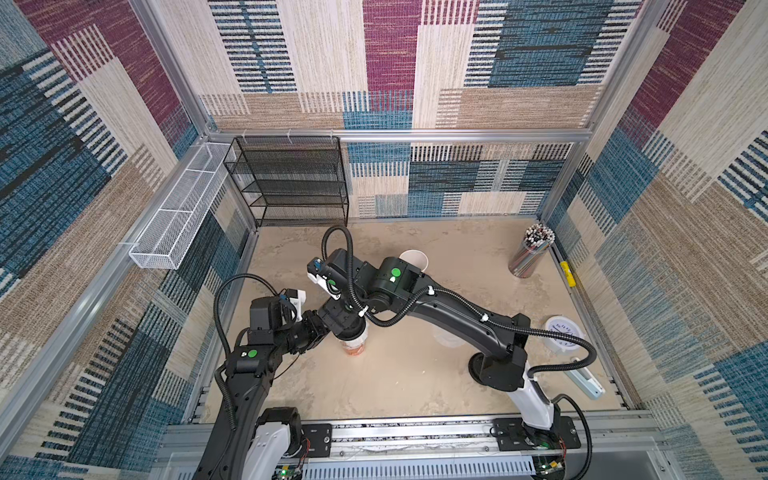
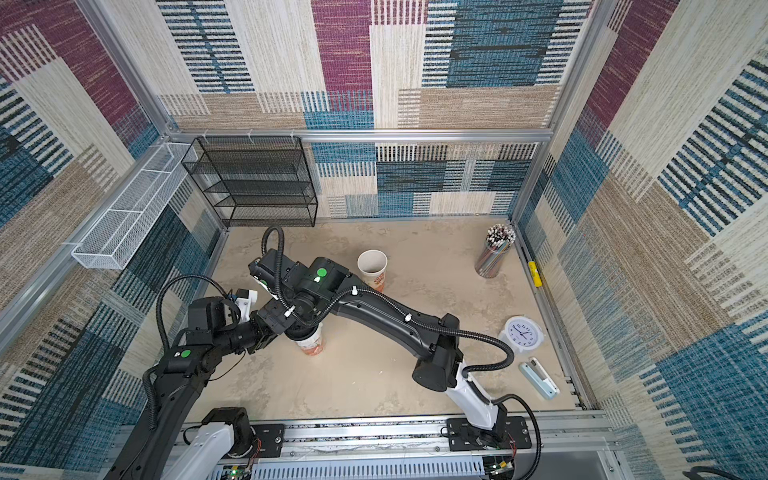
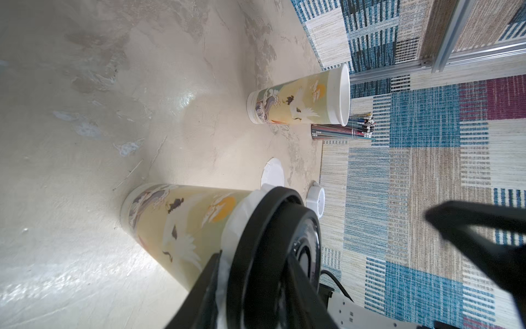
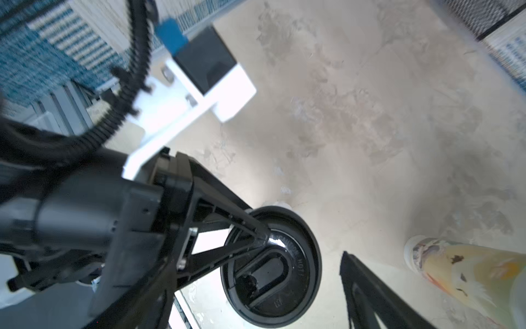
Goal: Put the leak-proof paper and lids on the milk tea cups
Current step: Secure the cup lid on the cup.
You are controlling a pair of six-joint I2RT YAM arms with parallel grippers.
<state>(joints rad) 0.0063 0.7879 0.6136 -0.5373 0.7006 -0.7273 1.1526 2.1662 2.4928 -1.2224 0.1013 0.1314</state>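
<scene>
Around a black domed plastic lid (image 4: 273, 267), the left gripper (image 3: 321, 236) sits astride, clamped or not I cannot tell; the right gripper (image 1: 349, 322) hangs spread, empty. Beneath, thin translucent-white paper (image 3: 236, 216) skirts this tall crane-printed paper cup (image 3: 176, 222): seemingly half done. At one o'clock from it, the second cup (image 2: 372, 266) stands bare.

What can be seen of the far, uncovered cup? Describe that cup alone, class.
The far cup is a tall paper cup, white inside, with a rolled white rim and a white base band. Its side shows a white crane, an orange sun and waves on a yellowish ground. It stands upright on the table, mouth open and uncovered. Nothing touches it.
</scene>
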